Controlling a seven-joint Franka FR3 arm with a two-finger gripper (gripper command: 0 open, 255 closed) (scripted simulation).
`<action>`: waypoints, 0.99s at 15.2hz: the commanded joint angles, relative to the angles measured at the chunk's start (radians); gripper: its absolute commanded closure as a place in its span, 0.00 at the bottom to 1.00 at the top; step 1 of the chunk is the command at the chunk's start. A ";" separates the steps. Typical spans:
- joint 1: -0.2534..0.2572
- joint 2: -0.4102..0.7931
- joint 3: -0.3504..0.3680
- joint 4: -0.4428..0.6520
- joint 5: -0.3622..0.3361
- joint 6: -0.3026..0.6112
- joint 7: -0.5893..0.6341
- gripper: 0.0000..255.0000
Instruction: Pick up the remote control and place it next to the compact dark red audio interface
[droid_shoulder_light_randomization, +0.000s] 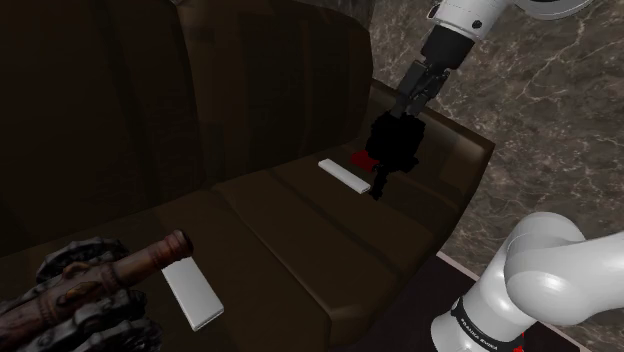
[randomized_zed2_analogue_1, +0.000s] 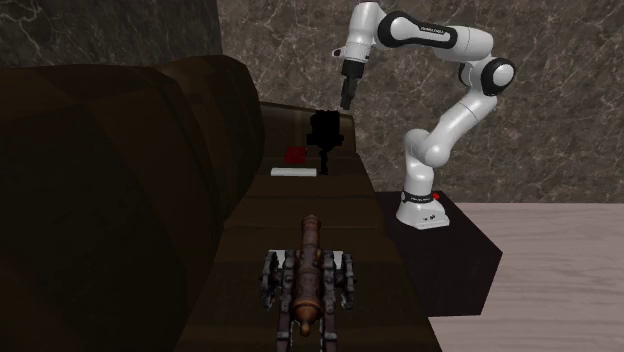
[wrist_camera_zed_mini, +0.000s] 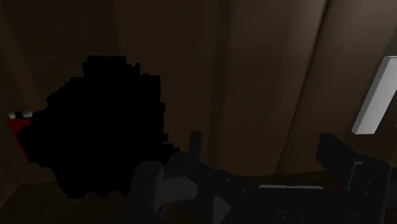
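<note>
Hovering over a dark brown cushioned sofa (droid_shoulder_light_randomization: 300, 235), the all-black two-finger gripper (wrist_camera_zed_mini: 261, 145): fingers spread wide, nothing between them. Slim white rectangular remote control (droid_shoulder_light_randomization: 345, 175): flat on the seat, just beside the small dark red audio interface (droid_shoulder_light_randomization: 362, 157) and near a jagged black mass (droid_shoulder_light_randomization: 397, 140). Step judged: approach for the grasp. Handling note: centre over the remote's midpoint, set fingers across its narrow width, descend straight, stay clear of the black mass, close only once both long edges are bracketed
</note>
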 joint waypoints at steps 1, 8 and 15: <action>0.000 0.000 0.000 0.000 0.000 0.000 0.000 0.00; 0.033 0.104 0.144 -0.037 0.055 0.121 0.134 0.00; 0.056 0.265 0.286 -0.016 0.082 0.241 0.272 0.00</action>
